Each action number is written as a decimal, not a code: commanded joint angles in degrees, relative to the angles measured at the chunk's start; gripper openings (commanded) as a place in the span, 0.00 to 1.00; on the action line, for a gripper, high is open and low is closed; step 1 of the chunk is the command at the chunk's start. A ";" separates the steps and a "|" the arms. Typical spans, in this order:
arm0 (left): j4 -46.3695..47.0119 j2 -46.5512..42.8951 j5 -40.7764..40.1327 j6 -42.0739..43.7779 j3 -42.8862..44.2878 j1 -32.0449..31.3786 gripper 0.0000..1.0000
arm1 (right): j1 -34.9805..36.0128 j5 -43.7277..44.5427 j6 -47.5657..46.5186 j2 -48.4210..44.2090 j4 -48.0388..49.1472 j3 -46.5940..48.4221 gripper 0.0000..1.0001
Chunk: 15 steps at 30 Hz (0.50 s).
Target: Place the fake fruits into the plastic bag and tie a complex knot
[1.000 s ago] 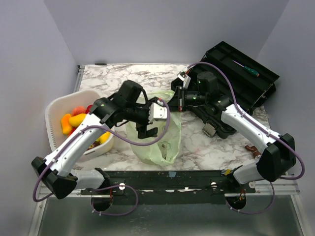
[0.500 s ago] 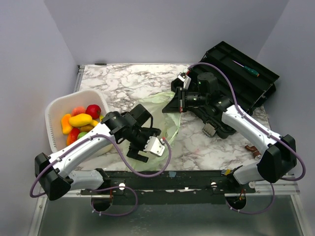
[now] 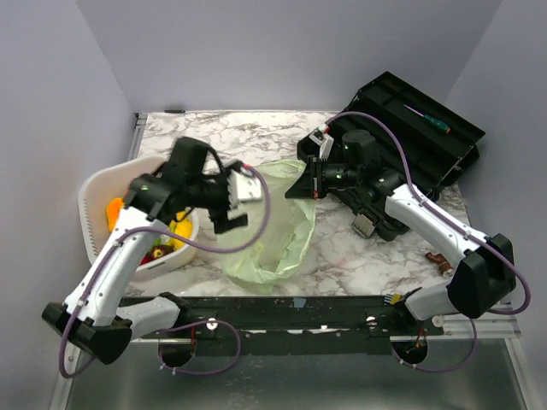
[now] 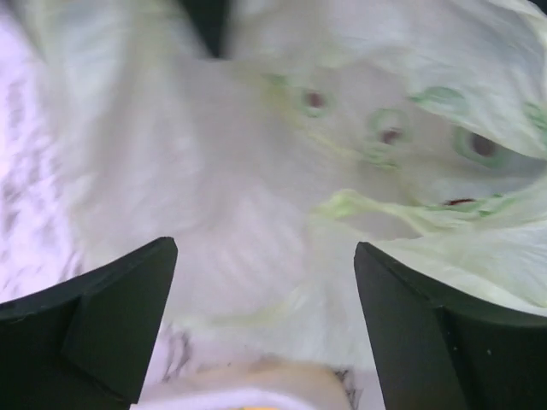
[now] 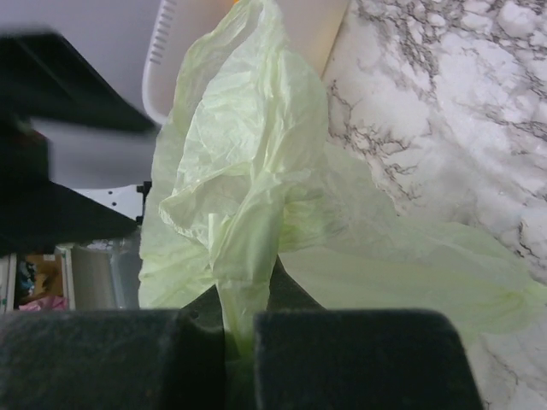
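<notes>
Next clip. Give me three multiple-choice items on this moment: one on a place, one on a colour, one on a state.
1. In the top view, where does the white basket stand relative to the plastic bag?
A. to its left
B. to its right
C. on top of it

2. What colour is the plastic bag?
A. black
B. pale green
C. red

3. How do the fingers of the right gripper stand?
A. open above bare table
B. shut on a banana
C. shut on a bunched fold of the plastic bag

Answers:
1. A, as the basket sits by the table's left edge with the bag at mid-table.
2. B, as both wrist views show thin pale green film.
3. C, as the right wrist view shows the film pinched between the closed fingers.
</notes>
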 commanded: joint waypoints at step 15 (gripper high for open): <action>7.42 2.47 -8.58 14.90 -5.35 52.98 0.98 | -1.25 4.42 -4.20 0.08 -2.22 -1.37 0.01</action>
